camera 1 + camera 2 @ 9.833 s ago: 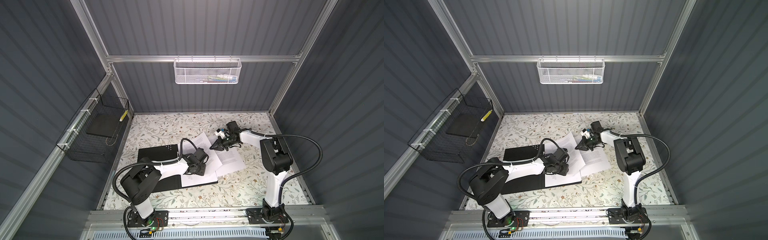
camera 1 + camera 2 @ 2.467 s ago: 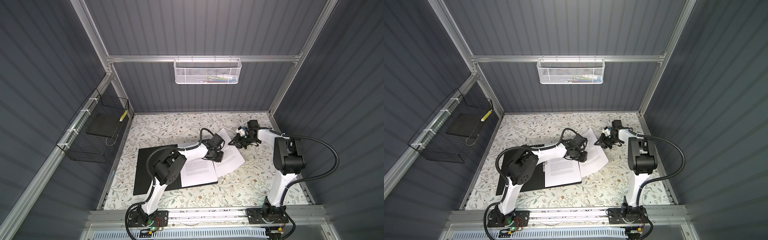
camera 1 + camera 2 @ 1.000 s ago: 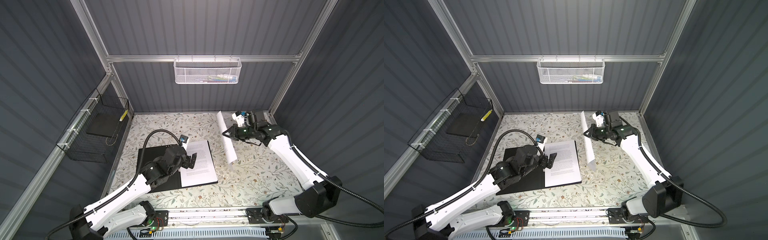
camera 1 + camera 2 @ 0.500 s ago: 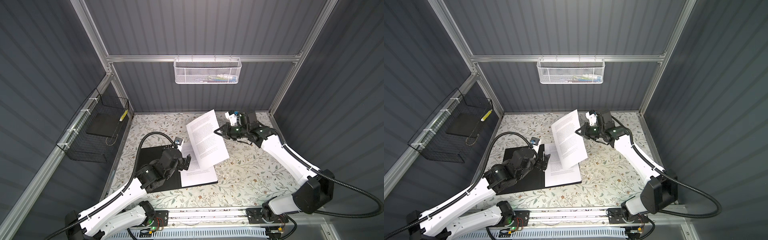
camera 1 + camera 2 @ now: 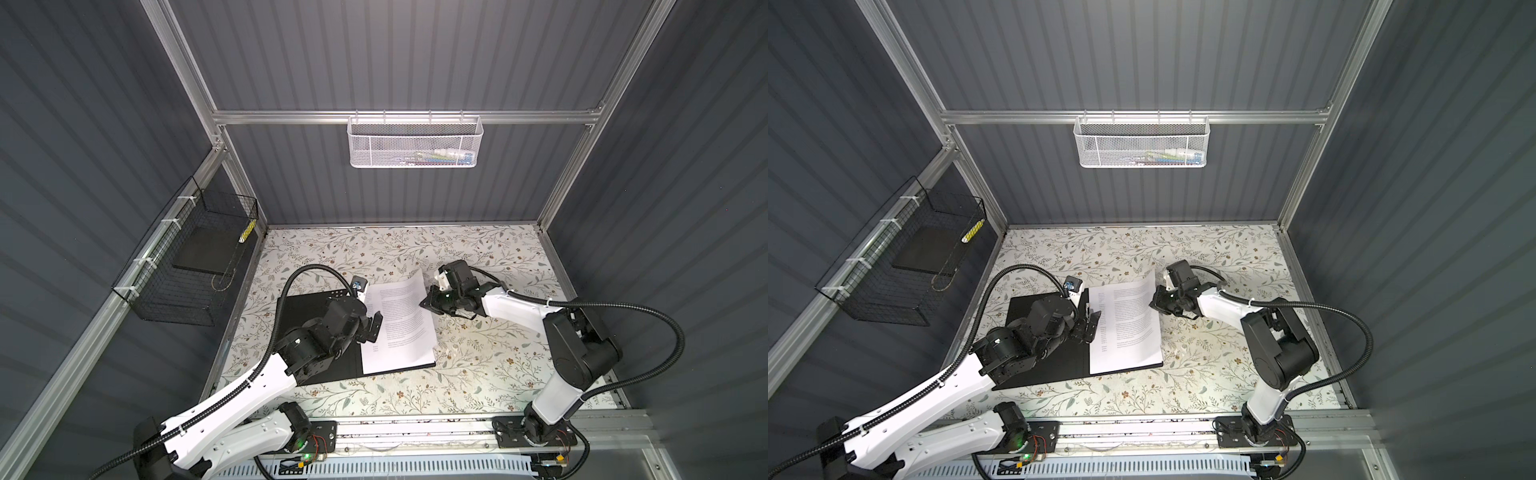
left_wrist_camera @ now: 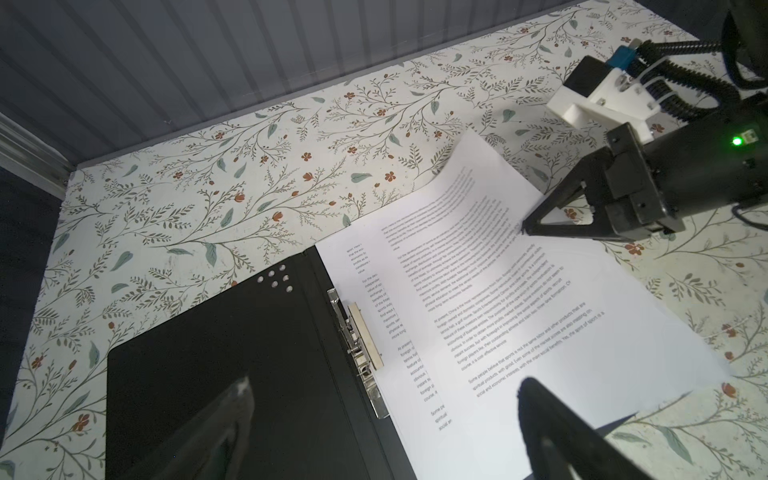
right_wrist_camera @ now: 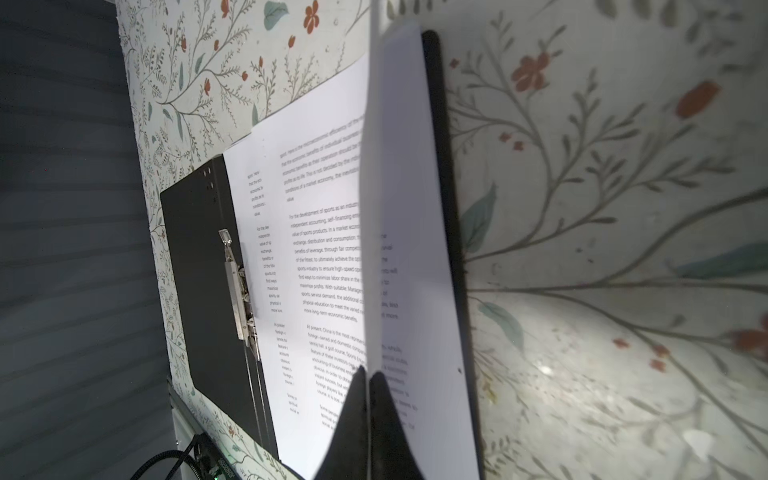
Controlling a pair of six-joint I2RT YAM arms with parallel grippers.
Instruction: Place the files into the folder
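**Your right fingers [image 6: 590,232] pinch the top sheet [image 5: 405,303] of the files [image 5: 386,353] over the open folder [image 5: 303,306].**

Nearest you, the folder lies flat on the surface [image 5: 478,374], black inside up, closer to the left edge than the right. Your left fingers [image 6: 552,428] hover above its spine, spread wide and holding nothing. The files rest on the folder's right half, beside the metal clip [image 6: 357,340]. The top sheet sits askew, its far corner curling up. Farther back, your right fingers are pressed together on that sheet's right edge.
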